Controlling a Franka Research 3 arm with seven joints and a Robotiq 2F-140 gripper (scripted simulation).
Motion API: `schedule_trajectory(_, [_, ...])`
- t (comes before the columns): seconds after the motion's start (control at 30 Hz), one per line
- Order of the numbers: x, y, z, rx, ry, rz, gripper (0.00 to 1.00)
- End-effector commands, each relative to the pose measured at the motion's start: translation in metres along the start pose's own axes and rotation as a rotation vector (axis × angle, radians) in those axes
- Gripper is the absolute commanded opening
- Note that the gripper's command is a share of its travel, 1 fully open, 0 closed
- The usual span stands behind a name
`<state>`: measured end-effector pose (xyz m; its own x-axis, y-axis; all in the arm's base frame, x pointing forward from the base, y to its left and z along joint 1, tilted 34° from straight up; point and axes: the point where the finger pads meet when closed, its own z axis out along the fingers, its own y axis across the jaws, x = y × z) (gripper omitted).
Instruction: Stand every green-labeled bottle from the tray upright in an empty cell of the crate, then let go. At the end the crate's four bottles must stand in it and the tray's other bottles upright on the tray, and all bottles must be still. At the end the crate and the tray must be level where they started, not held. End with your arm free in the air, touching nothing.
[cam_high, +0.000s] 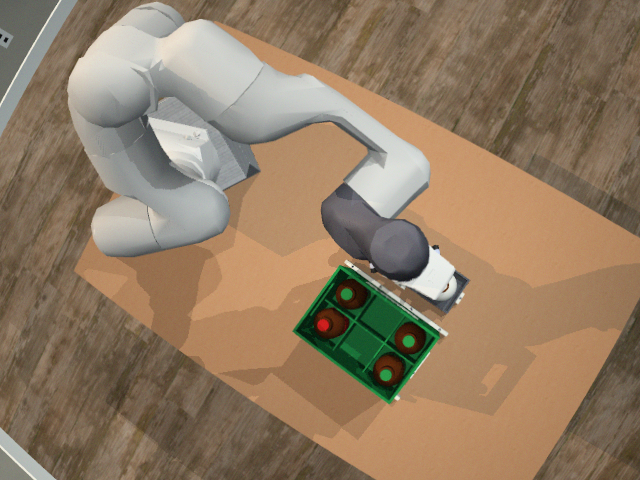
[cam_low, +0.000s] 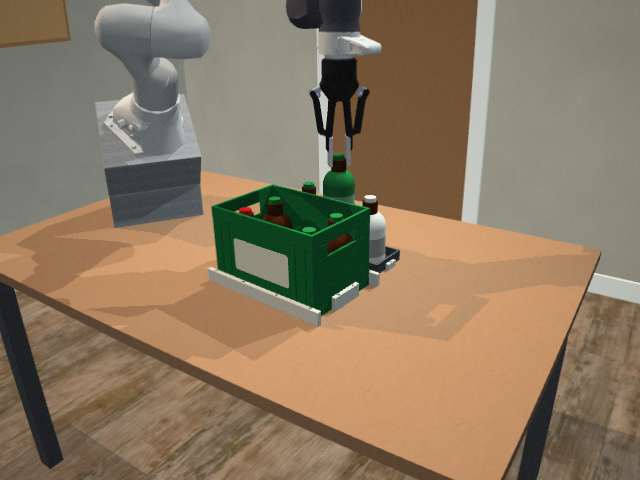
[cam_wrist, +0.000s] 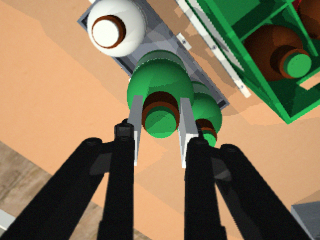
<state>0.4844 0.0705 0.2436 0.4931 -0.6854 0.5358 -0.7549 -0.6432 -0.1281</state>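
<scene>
The gripper's (cam_low: 339, 160) (cam_wrist: 161, 107) fingers are clenching around the neck of a green-labeled bottle (cam_low: 339, 183) (cam_wrist: 160, 80), which is hanging upright above the tray (cam_high: 460, 281) (cam_low: 395, 253) (cam_wrist: 155, 30), its cap rising above the others. Near it, a second green-labeled bottle (cam_low: 309, 189) (cam_wrist: 205, 112) appears to be standing on the tray, though its base is hiding from view, while a white-labeled bottle (cam_high: 447, 289) (cam_low: 377, 235) (cam_wrist: 132, 30) is standing at the other end. Beside the tray, the green crate (cam_high: 317, 298) (cam_low: 261, 222) (cam_wrist: 272, 107) is holding three green-capped bottles and one red-capped bottle in its corner cells, both middle cells lying empty
</scene>
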Motion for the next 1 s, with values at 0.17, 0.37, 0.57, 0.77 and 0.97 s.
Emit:
schedule_trajectory(0.17, [0.001,-0.004,-0.011,0.006,0.004,0.001,0.00])
schedule_trajectory(0.37, [0.000,-0.004,-0.017,0.006,0.004,0.001,0.00])
schedule_trajectory(0.57, [0.000,-0.005,-0.023,0.006,0.004,0.001,0.00])
schedule_trajectory(0.77, [0.000,-0.005,-0.030,0.006,0.004,0.001,0.00])
schedule_trajectory(0.97, [0.000,-0.006,-0.034,0.006,0.004,0.001,0.00])
